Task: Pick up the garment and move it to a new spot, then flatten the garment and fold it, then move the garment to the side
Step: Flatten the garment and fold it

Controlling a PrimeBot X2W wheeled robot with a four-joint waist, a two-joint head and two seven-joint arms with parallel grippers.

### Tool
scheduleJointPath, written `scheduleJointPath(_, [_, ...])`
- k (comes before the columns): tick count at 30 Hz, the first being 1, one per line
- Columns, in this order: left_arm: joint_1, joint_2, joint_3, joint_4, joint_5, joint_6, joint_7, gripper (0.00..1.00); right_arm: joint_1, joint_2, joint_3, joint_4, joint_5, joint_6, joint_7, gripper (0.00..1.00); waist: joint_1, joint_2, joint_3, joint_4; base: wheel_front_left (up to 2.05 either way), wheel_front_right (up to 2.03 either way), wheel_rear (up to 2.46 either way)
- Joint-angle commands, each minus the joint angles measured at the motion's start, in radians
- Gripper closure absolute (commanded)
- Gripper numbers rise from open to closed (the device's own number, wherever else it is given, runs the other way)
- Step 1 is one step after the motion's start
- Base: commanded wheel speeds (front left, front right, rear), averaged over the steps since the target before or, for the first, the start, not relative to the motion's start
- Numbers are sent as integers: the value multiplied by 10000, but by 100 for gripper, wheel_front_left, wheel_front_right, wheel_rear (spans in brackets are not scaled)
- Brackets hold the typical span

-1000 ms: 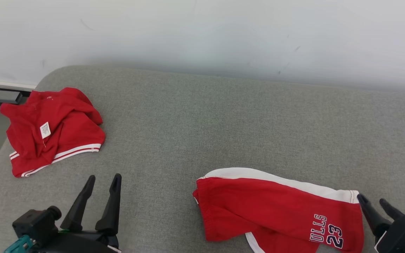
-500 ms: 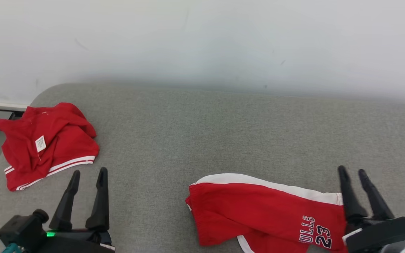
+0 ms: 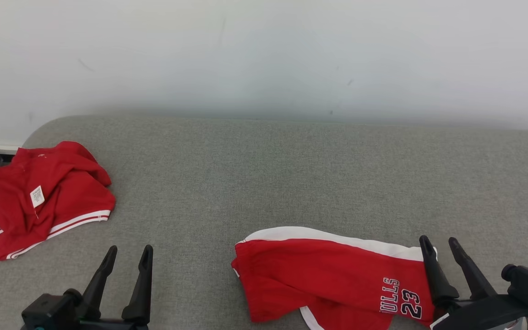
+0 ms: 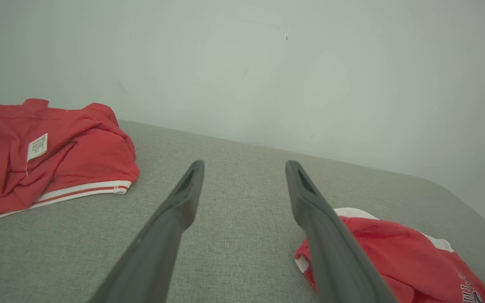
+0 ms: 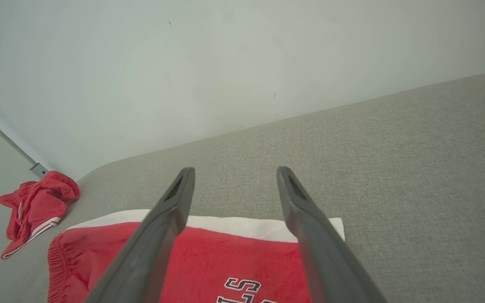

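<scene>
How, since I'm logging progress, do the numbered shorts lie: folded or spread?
Folded: the shorts lie doubled, a white-edged layer peeking out beneath the top one.

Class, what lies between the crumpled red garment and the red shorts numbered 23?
Bare grey surface, seen in the head view; the left gripper sits nearer the robot.

The red shorts carry the dark letters "ULLS" and the number "23". The white tag on the crumpled garment has print too small to read.
</scene>
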Motion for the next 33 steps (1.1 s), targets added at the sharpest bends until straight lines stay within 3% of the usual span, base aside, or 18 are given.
scheduleJointPath(1, [-93, 99, -13, -3, 122, -64, 4, 0, -96, -35, -63, 0, -42, -3, -84, 0, 0, 0, 23, -23, 0, 0, 0])
scheduleJointPath(16, [-430, 116, -83, -314, -78, 18, 488, 0, -280, -35, -339, -401, -317, -3, 445, 0, 0, 0, 151, -107, 0, 0, 0])
scheduleJointPath(20, [-983, 218, -187, -292, -182, 99, 1435, 0, -557, -40, -797, -453, -299, -3, 1906, 0, 0, 0, 183, -136, 0, 0, 0])
scheduleJointPath(26, [-2282, 176, -602, -222, -612, 210, 3849, 0, -1347, -6, -1784, -949, -402, -3, 4787, 0, 0, 0, 348, -138, 0, 0, 0])
scheduleJointPath(31, [-3486, -89, -1048, -68, -872, 702, 6167, 0, -1961, -24, -1811, -1569, -835, -3, 7512, 0, 0, 0, 631, -107, 0, 0, 0])
scheduleJointPath(32, [-3486, -89, -1048, -68, -872, 702, 6167, 0, -1961, -24, -1811, -1569, -835, -3, 7512, 0, 0, 0, 631, -107, 0, 0, 0])
scheduleJointPath(33, [-3894, -260, -1307, 16, -957, 888, 7035, 0, -2245, -29, -1794, -1680, -1103, -3, 8759, 0, 0, 0, 781, -88, 0, 0, 0])
